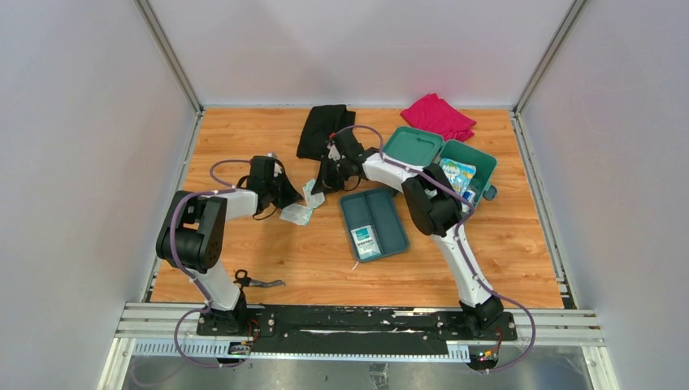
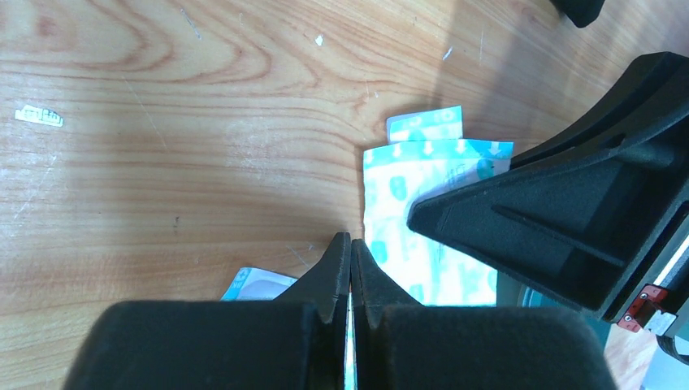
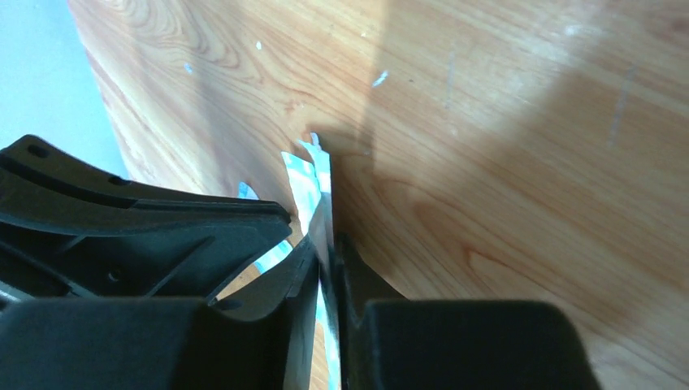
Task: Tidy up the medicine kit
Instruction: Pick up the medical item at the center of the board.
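Note:
The teal medicine kit (image 1: 479,158) stands open at the back right, its lid (image 1: 413,146) tilted back and packets inside. Its two-compartment tray (image 1: 382,213) lies on the table with one packet (image 1: 366,241) in it. My right gripper (image 1: 327,175) (image 3: 325,244) is shut on a white and light-blue packet (image 3: 313,183), held edge-on just above the wood. My left gripper (image 1: 283,193) (image 2: 350,240) is shut, its tips at the left edge of that packet (image 2: 422,203). A thin blue sliver shows in the gap lower down between its fingers. Another packet (image 1: 296,214) (image 2: 256,284) lies beside it.
A black cloth (image 1: 325,126) and a pink cloth (image 1: 439,116) lie at the back of the wooden table. Small scissors (image 1: 256,282) lie near the left arm's base. White walls close in the table on three sides.

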`<act>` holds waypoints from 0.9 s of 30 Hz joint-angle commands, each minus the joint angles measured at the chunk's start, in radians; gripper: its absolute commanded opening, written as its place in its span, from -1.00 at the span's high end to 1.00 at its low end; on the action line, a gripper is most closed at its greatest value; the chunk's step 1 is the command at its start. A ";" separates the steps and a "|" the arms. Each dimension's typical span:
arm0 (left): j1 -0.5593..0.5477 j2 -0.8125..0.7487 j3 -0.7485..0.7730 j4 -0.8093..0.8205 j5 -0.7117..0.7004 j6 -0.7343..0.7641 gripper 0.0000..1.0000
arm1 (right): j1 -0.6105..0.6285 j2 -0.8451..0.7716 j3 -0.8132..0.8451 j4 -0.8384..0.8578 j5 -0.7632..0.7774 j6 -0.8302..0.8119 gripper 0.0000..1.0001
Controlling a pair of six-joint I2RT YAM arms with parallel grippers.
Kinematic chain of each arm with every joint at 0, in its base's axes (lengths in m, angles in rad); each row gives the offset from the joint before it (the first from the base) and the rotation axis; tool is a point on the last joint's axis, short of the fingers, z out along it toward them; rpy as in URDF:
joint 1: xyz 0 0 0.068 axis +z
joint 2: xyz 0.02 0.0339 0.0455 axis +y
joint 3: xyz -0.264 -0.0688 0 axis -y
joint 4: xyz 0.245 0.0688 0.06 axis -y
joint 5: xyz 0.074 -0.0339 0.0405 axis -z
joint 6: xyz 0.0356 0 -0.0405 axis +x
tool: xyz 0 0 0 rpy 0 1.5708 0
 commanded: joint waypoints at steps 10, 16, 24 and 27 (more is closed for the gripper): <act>-0.001 -0.225 0.064 -0.301 -0.026 0.046 0.91 | 0.006 -0.116 -0.016 -0.062 0.048 -0.087 0.91; -0.001 -0.420 0.086 -0.424 -0.048 0.062 0.77 | 0.000 -0.273 -0.116 -0.059 0.075 -0.128 0.93; 0.001 -0.612 0.114 -0.637 -0.077 0.151 0.43 | -0.015 -0.499 -0.356 -0.136 0.202 -0.235 0.95; 0.001 -0.675 0.138 -0.718 -0.134 0.205 0.23 | -0.018 -0.553 -0.433 -0.155 0.254 -0.262 0.95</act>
